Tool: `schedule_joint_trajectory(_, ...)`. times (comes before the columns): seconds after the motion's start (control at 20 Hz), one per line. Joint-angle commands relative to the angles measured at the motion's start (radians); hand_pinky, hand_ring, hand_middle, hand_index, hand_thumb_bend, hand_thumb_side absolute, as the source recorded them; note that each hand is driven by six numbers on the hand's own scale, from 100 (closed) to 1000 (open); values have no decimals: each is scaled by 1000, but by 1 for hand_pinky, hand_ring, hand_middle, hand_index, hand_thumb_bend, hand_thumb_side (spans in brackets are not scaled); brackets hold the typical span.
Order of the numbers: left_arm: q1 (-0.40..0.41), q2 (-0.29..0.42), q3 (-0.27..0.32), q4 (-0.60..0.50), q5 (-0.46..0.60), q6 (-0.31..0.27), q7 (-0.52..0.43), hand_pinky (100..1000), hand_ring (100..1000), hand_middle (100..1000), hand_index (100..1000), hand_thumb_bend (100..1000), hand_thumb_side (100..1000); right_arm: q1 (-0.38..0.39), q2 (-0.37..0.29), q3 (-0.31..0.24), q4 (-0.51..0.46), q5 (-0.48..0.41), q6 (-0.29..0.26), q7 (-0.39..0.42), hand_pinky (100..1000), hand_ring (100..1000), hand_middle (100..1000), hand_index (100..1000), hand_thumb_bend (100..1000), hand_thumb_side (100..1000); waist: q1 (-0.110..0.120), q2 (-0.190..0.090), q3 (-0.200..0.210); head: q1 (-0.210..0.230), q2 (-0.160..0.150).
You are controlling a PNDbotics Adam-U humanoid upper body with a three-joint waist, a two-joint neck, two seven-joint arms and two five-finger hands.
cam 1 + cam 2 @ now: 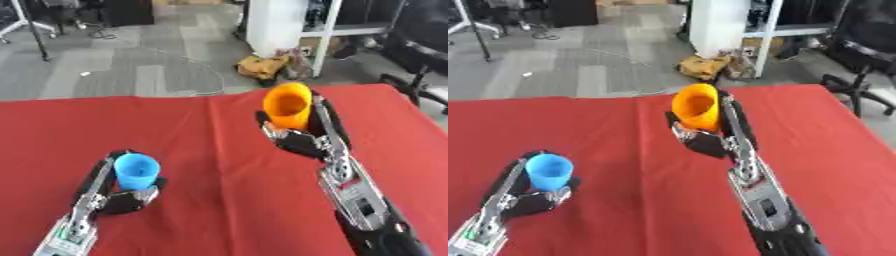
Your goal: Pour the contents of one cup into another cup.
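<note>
1. While both cups were gripped, the orange cup [288, 104] was seen in the right hand [302, 141], fingers wrapped round its lower wall, above the far middle of the red table [219, 150].
2. The cup was tipped with its mouth toward the camera, apparently so that pouring could begin; its contents could not be made out.
3. The blue cup [137, 171] was kept upright near the table's left front, the left hand [122, 192] closed round its base, probably to steady it as the receiver.
4. The cups were well apart, so a move leftward was judged necessary.
</note>
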Motion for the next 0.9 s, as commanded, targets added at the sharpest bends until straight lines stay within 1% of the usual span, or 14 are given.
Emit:
schedule_joint_trajectory(0.05, -5, 10, -28, -29, -15, -7, -36, 345, 148, 179, 458, 431, 100, -70, -20, 35, -19, 25, -9, 43, 555, 232, 206, 478, 363, 100, -3, -26, 2, 0, -5)
schedule_joint_trajectory(0.25, 4, -10, -54, -20, -20, -22, -76, 349, 149, 180, 458, 446, 100, -149, 0, 81, 23, 75, -25, 101, 555, 228, 203, 479, 367, 100, -5, -33, 5, -3, -4)
schedule_joint_trajectory(0.45, 10, -22, -68, -20, -19, -43, -107, 351, 150, 180, 458, 458, 100, -205, 21, 120, 84, 118, -55, 158, 557, 225, 203, 480, 373, 100, -8, -39, 12, -7, -3)
schedule_joint_trajectory(0.7, 19, -28, -63, -30, 5, -47, -111, 352, 151, 181, 457, 465, 100, -238, 41, 149, 122, 260, -116, 221, 559, 226, 208, 478, 378, 100, -16, -40, 23, -13, -4)
schedule_joint_trajectory(0.8, 20, -28, -60, -37, 10, -44, -108, 353, 152, 181, 458, 465, 100, -243, 51, 156, 133, 318, -139, 235, 559, 227, 208, 478, 378, 100, -19, -40, 27, -15, -4)
schedule_joint_trajectory(0.9, 20, -28, -56, -45, 14, -41, -105, 354, 154, 183, 459, 472, 100, -244, 60, 159, 146, 355, -155, 241, 559, 227, 209, 477, 378, 100, -20, -40, 30, -16, -4)
